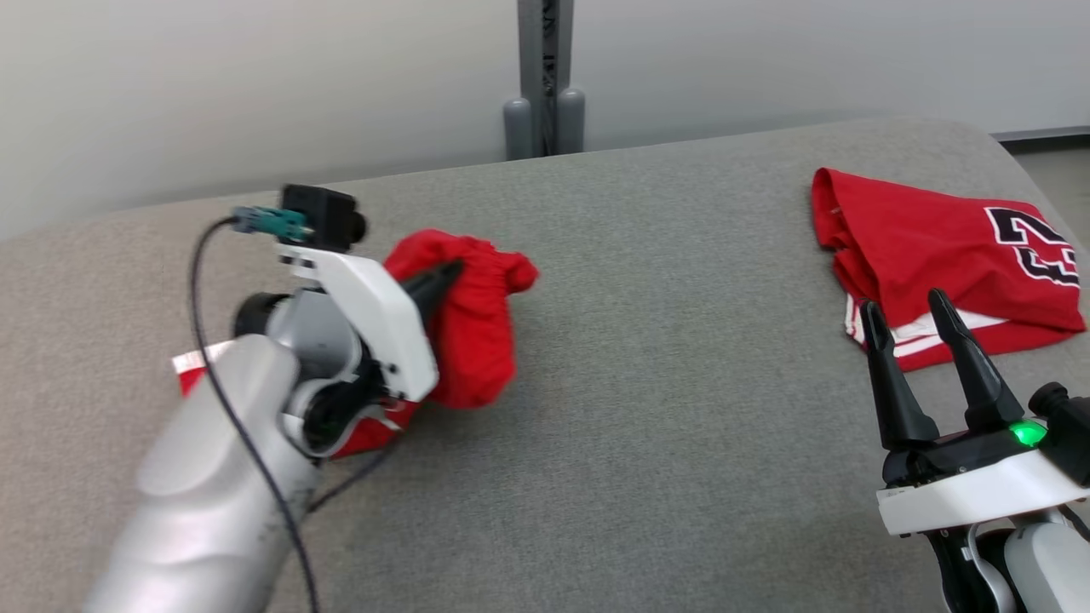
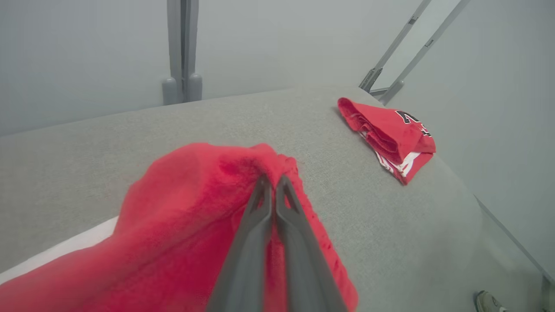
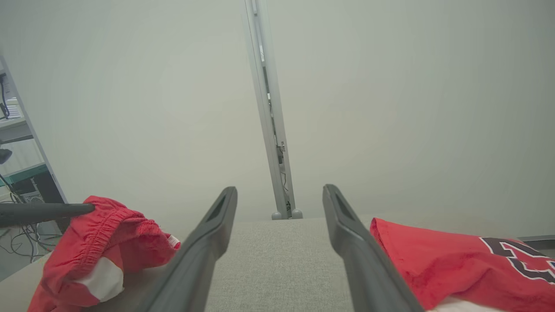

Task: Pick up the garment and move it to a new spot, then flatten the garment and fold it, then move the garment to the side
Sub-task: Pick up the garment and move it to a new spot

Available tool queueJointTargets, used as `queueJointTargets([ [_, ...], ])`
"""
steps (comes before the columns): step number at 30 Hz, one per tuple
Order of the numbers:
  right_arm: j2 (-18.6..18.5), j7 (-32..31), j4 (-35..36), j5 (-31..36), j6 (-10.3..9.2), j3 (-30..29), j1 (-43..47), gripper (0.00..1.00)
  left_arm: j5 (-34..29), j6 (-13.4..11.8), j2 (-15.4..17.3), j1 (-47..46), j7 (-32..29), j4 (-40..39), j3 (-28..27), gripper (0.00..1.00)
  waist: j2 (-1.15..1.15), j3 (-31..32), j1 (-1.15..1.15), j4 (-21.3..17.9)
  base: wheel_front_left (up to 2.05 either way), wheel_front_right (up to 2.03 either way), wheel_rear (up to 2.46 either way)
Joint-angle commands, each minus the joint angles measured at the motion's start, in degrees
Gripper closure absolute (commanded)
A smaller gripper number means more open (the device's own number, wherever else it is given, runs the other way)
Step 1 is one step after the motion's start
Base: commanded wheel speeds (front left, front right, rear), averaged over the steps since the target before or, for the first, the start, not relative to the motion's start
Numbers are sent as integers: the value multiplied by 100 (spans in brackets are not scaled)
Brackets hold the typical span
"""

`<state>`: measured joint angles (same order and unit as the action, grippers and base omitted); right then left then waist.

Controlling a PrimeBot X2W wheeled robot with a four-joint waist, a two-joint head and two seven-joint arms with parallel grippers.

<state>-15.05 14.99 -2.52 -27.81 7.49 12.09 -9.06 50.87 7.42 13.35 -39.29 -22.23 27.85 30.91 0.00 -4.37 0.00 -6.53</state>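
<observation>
Left gripper is clamped shut on a bunched edge of the red garment, at the left of the table. Right gripper stands apart, empty, near a folded jersey at far right. Advise carrying the garment low and well clear of the jersey. Writing: a black numeral on the jersey, seemingly "2", partly cut off.

Folded red jersey is showing a black, white-outlined number starting with 2, second digit running off frame; nothing else readable.

Garment matt crinkled cloth; tabletop coarse woven fabric, matt.
</observation>
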Motion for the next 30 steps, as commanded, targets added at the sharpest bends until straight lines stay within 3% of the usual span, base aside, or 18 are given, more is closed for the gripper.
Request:
queueJointTargets([
  [1, -34, 26, -4, -14, 2, 19, -15, 0, 56, 7, -141, 9, 109, 13, 49, 100, 0, -15, 0, -126, 0, 0, 0],
  [8, -44, 26, 7, -35, 2, 41, -99, 0, 113, 8, -784, -211, 656, 398, 382, 100, 0, -131, 0, -502, 0, 0, 0],
  [17, -5, 26, -43, -63, 1, 116, -202, 0, 322, 8, -1016, -477, 1232, 1192, 973, 100, 0, -287, 0, -798, 0, 0, 0],
  [18, -3, 26, -50, -65, 2, 118, -210, 0, 367, 8, -1022, -499, 1327, 1278, 1022, 63, 0, -295, 0, -812, 0, 0, 0],
  [19, -2, 26, -54, -67, 1, 120, -213, 0, 400, 8, -1028, -514, 1406, 1349, 1089, 0, 0, -301, 0, -823, 0, 0, 0],
  [30, -62, 26, -97, -28, 2, 20, -28, 0, 484, 8, -991, -655, 2513, 1493, 1640, 0, 0, -138, 0, -368, 0, 0, 0],
])
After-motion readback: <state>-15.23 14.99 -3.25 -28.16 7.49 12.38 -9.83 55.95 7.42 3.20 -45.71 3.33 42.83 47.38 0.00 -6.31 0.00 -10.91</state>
